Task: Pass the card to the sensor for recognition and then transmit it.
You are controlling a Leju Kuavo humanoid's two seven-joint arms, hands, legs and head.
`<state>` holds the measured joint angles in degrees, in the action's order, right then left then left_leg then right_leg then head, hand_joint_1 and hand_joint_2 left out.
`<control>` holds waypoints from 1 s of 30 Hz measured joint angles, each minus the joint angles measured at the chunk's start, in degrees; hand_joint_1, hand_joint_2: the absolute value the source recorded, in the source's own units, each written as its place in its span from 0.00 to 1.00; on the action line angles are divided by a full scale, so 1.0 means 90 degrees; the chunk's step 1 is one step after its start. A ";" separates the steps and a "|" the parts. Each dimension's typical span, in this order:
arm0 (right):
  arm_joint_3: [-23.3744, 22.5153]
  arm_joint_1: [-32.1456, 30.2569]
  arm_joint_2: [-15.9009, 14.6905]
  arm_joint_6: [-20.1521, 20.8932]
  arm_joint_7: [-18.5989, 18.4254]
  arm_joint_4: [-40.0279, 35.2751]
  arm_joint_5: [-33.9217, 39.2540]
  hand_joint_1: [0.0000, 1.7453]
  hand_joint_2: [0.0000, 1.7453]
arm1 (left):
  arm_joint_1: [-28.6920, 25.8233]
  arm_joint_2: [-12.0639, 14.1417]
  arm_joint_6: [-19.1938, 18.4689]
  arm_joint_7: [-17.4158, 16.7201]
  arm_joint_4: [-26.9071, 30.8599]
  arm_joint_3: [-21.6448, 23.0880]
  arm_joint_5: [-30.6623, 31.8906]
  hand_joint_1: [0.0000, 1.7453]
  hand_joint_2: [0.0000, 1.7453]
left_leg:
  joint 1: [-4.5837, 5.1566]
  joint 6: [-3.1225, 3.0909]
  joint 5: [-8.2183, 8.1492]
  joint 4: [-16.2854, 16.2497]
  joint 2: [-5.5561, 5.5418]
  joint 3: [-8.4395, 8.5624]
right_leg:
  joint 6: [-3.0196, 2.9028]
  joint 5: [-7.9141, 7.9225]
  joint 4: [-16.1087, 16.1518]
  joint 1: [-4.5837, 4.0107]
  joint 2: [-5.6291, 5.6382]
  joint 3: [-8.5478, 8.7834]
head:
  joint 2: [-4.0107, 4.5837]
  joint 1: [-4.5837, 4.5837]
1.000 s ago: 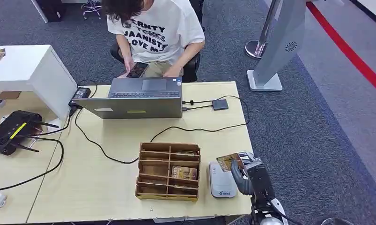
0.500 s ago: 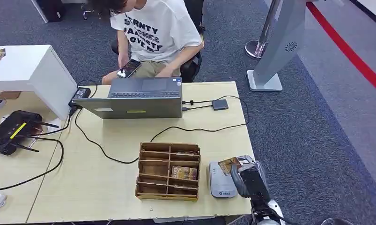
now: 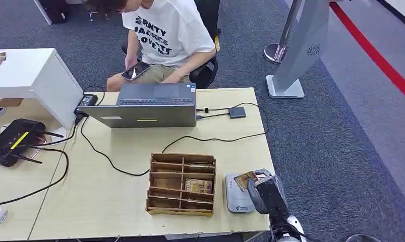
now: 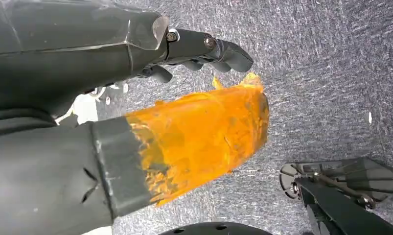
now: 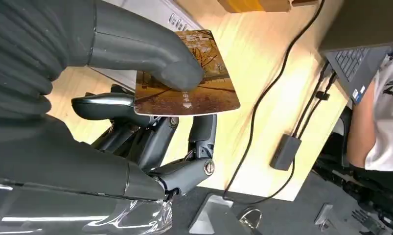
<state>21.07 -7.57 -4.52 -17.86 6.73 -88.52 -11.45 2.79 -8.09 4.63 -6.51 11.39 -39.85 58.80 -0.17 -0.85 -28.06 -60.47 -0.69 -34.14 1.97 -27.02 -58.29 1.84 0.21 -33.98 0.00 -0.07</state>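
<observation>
Reaching in over the near right corner of the worktop (image 3: pixel 114 212), the right hand (image 3: pixel 263 194) has the card (image 3: pixel 244 180) pinched between its thick thumb and the darker fingers (image 5: pixel 135 132) underneath. The card sits right above the grey sensor (image 3: pixel 238 194) at that corner, just beside the wooden slotted box (image 3: pixel 181 184). In the head view its long axis runs roughly along the near edge, free end poking toward the box and tilted up a bit.

The right wrist view gives you the actual grip: thumb pressed on the printed autumn-looking face, fingers below, most of the card sticking out past them. It also catches the laptop (image 3: pixel 147 106) and the person's (image 3: pixel 165 35) sleeve at the far edge.

The left hand (image 4: pixel 199 49) hangs over the carpet, fingers loosely curled, thumb wrapped in orange tape, nothing in it.
</observation>
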 joint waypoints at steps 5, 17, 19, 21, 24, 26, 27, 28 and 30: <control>0.0000 0.0001 0.0000 0.0000 0.0000 0.0002 0.0000 1.00 1.00 | 0.0000 0.0000 0.0000 0.0000 0.0000 -0.0005 0.0000 0.00 0.00 | 0.0000 0.0000 0.0000 0.0000 0.0000 0.0000 | 0.0000 0.0000 0.0000 0.0000 0.0000 0.0000 | 0.0000 0.0000; 0.0002 0.0074 -0.0061 0.1103 -0.0194 0.0289 0.1504 1.00 1.00 | 0.0001 0.0002 -0.0002 0.0000 0.0000 -0.0022 0.0090 0.00 0.00 | 0.0000 0.0000 0.0000 0.0000 -0.0001 0.0000 | 0.0000 0.0000 0.0000 0.0000 -0.0001 0.0001 | 0.0000 0.0000; 0.0005 0.0131 -0.0114 0.1183 -0.0165 0.0372 0.1683 1.00 1.00 | 0.0001 0.0002 -0.0002 0.0000 0.0000 -0.0024 0.0100 0.00 0.00 | 0.0000 0.0000 0.0000 0.0000 0.0001 0.0002 | 0.0000 0.0000 0.0000 0.0000 0.0001 0.0001 | 0.0000 0.0002; 0.0005 0.0171 -0.0162 0.1200 -0.0153 0.0434 0.1756 1.00 1.00 | 0.0004 0.0002 -0.0002 0.0000 0.0000 -0.0024 0.0104 0.00 0.00 | 0.0000 0.0000 0.0000 0.0000 0.0001 0.0005 | 0.0000 0.0000 0.0001 0.0000 0.0001 0.0004 | 0.0000 0.0000; 0.0005 0.0172 -0.0221 0.1200 -0.0175 0.0549 0.1800 1.00 1.00 | -0.0001 0.0002 -0.0002 0.0000 0.0000 -0.0027 0.0114 0.00 0.00 | 0.0001 -0.0001 0.0000 0.0000 -0.0001 0.0004 | 0.0000 0.0000 0.0001 0.0001 -0.0001 0.0004 | 0.0000 0.0000; 0.0007 0.0178 -0.0255 0.1171 -0.0214 0.0597 0.1819 1.00 1.00 | 0.0004 0.0005 -0.0002 0.0000 0.0000 -0.0027 0.0119 0.00 0.00 | 0.0001 0.0000 0.0000 0.0000 0.0000 0.0005 | 0.0000 0.0000 0.0001 0.0000 0.0000 0.0005 | 0.0000 0.0000; 0.0015 0.0178 -0.0264 0.1154 -0.0221 0.0624 0.1833 1.00 1.00 | 0.0004 0.0005 -0.0002 0.0000 0.0000 -0.0027 0.0124 0.00 0.00 | 0.0001 0.0000 0.0000 0.0000 0.0000 0.0005 | 0.0000 0.0000 0.0001 0.0000 0.0000 0.0005 | 0.0000 0.0002; 0.0027 0.0180 -0.0282 0.1142 -0.0235 0.0651 0.1865 1.00 1.00 | 0.0002 0.0007 -0.0002 0.0000 0.0000 -0.0027 0.0138 0.00 0.00 | 0.0001 0.0000 0.0000 0.0000 0.0000 0.0005 | 0.0000 0.0000 0.0001 0.0000 0.0000 0.0005 | 0.0000 0.0000; 0.0058 0.0185 -0.0321 0.1132 -0.0279 0.0712 0.1872 1.00 1.00 | 0.0002 0.0010 -0.0005 0.0000 0.0000 -0.0027 0.0155 0.00 0.00 | 0.0001 0.0000 0.0000 0.0000 0.0000 0.0005 | 0.0000 0.0000 0.0001 -0.0001 0.0000 0.0004 | 0.0000 0.0000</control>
<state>21.60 -5.90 -7.41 -7.67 4.22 -82.12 5.40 2.81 -8.00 4.59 -6.51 11.39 -40.09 60.19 -0.16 -0.85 -28.06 -60.47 -0.69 -34.10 1.97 -27.01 -58.28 1.84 0.20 -33.93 0.00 -0.07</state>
